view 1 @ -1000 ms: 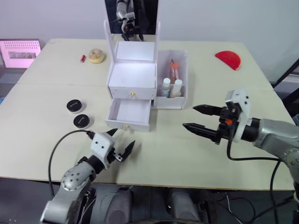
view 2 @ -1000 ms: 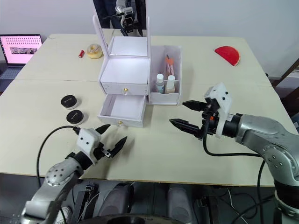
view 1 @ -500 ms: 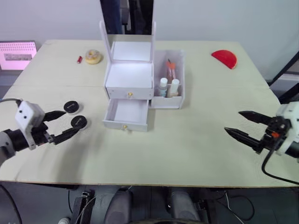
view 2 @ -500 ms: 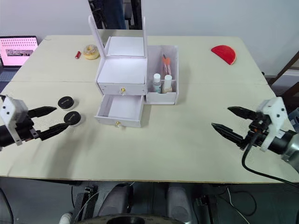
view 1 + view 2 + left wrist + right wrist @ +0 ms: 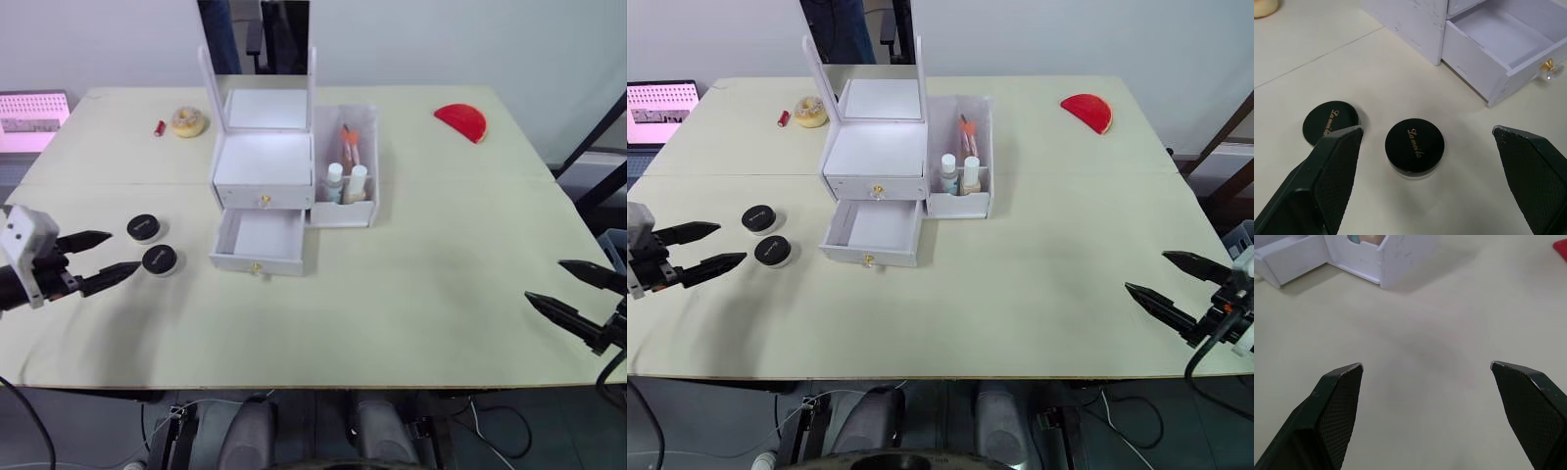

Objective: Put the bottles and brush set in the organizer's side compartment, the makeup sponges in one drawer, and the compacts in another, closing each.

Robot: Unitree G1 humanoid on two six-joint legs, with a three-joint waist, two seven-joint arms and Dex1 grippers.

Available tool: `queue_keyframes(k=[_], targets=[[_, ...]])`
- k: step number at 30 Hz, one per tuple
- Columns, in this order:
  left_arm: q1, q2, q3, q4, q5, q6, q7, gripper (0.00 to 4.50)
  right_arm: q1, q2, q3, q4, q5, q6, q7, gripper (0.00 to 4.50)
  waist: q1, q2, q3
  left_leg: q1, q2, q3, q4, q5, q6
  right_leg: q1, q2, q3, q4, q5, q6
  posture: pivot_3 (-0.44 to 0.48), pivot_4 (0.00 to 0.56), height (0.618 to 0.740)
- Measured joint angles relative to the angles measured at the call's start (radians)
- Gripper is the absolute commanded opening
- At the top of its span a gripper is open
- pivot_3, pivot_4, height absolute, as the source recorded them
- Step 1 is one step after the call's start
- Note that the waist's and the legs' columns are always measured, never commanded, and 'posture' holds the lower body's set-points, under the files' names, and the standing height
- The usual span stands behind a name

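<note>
The white organizer (image 5: 263, 168) stands at mid-table with its lower drawer (image 5: 260, 240) pulled open and empty. Its side compartment (image 5: 345, 211) holds two bottles (image 5: 335, 182) and an orange brush set (image 5: 348, 143). Two black compacts (image 5: 144, 228) (image 5: 160, 259) lie left of the drawer. My left gripper (image 5: 125, 251) is open just left of them; in the left wrist view the nearer compact (image 5: 1414, 145) sits between its fingertips. My right gripper (image 5: 544, 280) is open and empty near the table's front right edge. A yellow round makeup sponge (image 5: 188, 121) and a red half-round one (image 5: 460, 122) lie at the back.
A small red item (image 5: 159, 127) lies beside the yellow sponge. A pink-lit laptop screen (image 5: 29, 110) stands off the table's far left corner. The organizer's mirror (image 5: 257, 44) rises at the back. Bare tabletop (image 5: 421, 284) spreads between the organizer and my right gripper.
Both arms have swung outward from the table's middle. The left gripper now sits beside the compacts; the right has drawn back to the front right edge. The camera view also shifted.
</note>
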Motion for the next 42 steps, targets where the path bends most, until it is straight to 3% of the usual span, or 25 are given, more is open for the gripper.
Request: queue_keyframes(k=[10,15,21,26,35,42], targets=[[-0.012,-0.004,0.006,0.068,0.024,-0.031,0.010,4.47,-0.044,0.002,0.040,-0.088,0.031,0.073,-0.063,4.50,0.006,0.000,0.000,-0.002,0.000,0.000,0.000,0.000,0.000,0.000,0.000,0.000,0.000,0.002,-0.003,0.000,0.150,0.740],[0.048,-0.096,0.038,-0.017,0.026,-0.025,0.114,4.47,-0.061,0.002,0.091,-0.217,0.073,0.149,-0.130,4.50,0.003,0.000,0.000,-0.001,0.000,0.000,0.001,0.000,0.000,0.000,0.000,0.000,0.000,0.002,-0.002,0.000,0.150,0.740],[0.081,-0.233,0.027,-0.179,0.032,0.092,0.320,4.47,-0.246,-0.030,0.243,-0.363,0.158,0.255,-0.253,4.50,0.005,-0.002,-0.001,0.001,0.000,0.000,0.002,0.000,0.000,0.001,0.000,0.000,0.002,0.001,-0.001,0.000,0.150,0.740],[0.068,-0.301,-0.025,-0.289,0.034,0.162,0.420,4.47,-0.499,-0.033,0.459,-0.434,0.227,0.347,-0.356,4.50,0.007,-0.003,-0.001,0.001,0.000,0.000,0.002,0.000,0.000,0.001,0.000,0.000,0.001,0.004,-0.005,0.000,0.150,0.740],[-0.023,-0.317,-0.129,-0.266,0.127,0.198,0.534,4.47,-0.763,-0.027,0.642,-0.424,0.298,0.412,-0.377,4.50,0.007,-0.004,-0.002,-0.003,0.000,-0.001,0.002,0.000,0.000,0.000,0.000,0.000,0.000,0.003,-0.005,0.000,0.150,0.740],[-0.023,-0.316,-0.129,-0.258,0.128,0.237,0.534,4.47,-0.831,-0.024,0.707,-0.354,0.280,0.426,-0.342,4.50,0.005,-0.004,-0.002,-0.002,0.000,-0.001,0.002,0.000,0.000,-0.001,0.000,0.000,0.000,0.003,-0.005,0.000,0.150,0.740]])
